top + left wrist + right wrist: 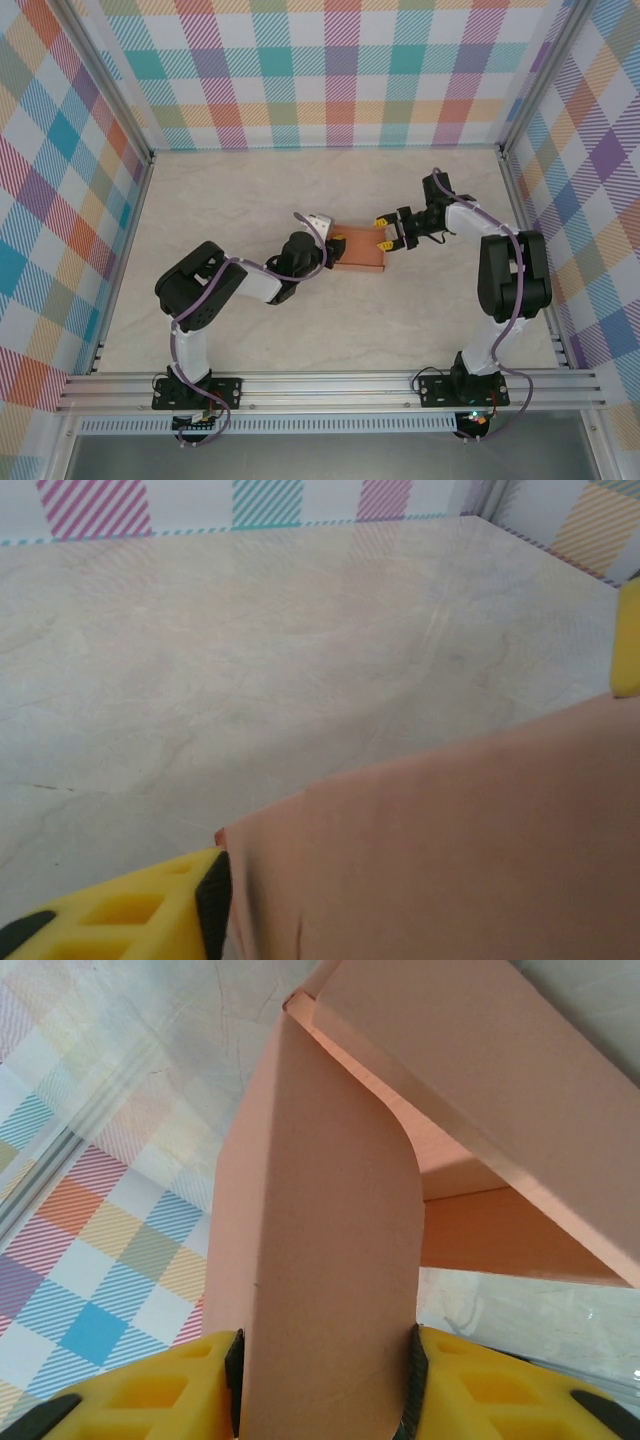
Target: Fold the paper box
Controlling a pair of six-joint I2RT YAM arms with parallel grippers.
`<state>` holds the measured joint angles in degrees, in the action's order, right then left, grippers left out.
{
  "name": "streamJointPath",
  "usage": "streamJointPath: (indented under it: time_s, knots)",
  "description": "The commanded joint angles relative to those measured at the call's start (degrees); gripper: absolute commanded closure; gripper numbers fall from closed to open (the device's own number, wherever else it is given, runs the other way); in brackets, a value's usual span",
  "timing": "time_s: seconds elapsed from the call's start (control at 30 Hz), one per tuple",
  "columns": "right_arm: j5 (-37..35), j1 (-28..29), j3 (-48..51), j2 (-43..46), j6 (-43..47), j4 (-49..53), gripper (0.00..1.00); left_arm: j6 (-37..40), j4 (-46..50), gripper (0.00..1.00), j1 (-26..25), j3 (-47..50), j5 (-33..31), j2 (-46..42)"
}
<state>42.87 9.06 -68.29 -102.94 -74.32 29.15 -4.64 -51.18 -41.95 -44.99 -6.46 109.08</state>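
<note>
Pale marble-look tabletop (300,330) carries the salmon-orange paper box (362,255) at its centre. The right gripper (388,236) is clamped on the box's upright flap (320,1260). The left gripper (341,246) straddles the opposite end, jaws apart. Plaid walls (330,70) surround.

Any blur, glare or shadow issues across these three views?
Top external: sharp and evenly lit, no harsh shadows around the paper box. Left wrist: the box is close to the lens and soft; faint wall reflections on the table. Right wrist: the flap inside the right tool is sharp, with a shaded recess under the upper panel.
</note>
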Motion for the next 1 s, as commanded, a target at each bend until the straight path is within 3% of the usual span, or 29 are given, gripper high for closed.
streamJointPath:
  time_s: [0.0,0.03,0.07,0.1,0.5,0.63,0.8,0.87,0.97]
  knots:
    - [-0.4,1.1,1.6,-1.6,3.6,4.0,0.58,-0.6,3.6,0.38,0.3,2.0,4.6,-3.5]
    - [-0.3,1.0,1.8,-1.5,4.0,4.0,0.59,-0.8,3.7,0.32,0.6,2.5,5.5,-4.4]
    - [-0.4,0.9,2.0,-1.5,4.3,4.1,0.59,-1.1,4.0,0.2,1.0,3.2,6.3,-5.6]
    - [-0.6,0.8,2.1,-1.4,4.7,4.1,0.59,-1.4,4.7,0.01,1.3,3.7,6.9,-7.0]
    - [-1.8,0.3,0.8,-1.9,8.4,5.2,0.6,-9.1,21.5,0.0,6.9,8.1,13.8,-28.8]
    - [-2.3,0.2,0.5,-2.2,10.0,5.3,0.6,-3.9,27.5,0.0,7.2,7.7,14.1,-33.4]
    - [-2.0,0.2,0.1,-3.5,11.3,5.6,0.61,-0.8,24.7,0.01,8.6,11.6,13.6,-37.3]
    - [-1.6,0.2,0.0,-3.7,11.3,5.5,0.61,2.5,26.0,0.01,8.9,12.7,10.2,-36.8]
    - [-1.2,0.2,-0.7,-4.2,11.7,5.7,0.61,9.1,25.7,0.0,9.3,14.2,10.0,-33.4]
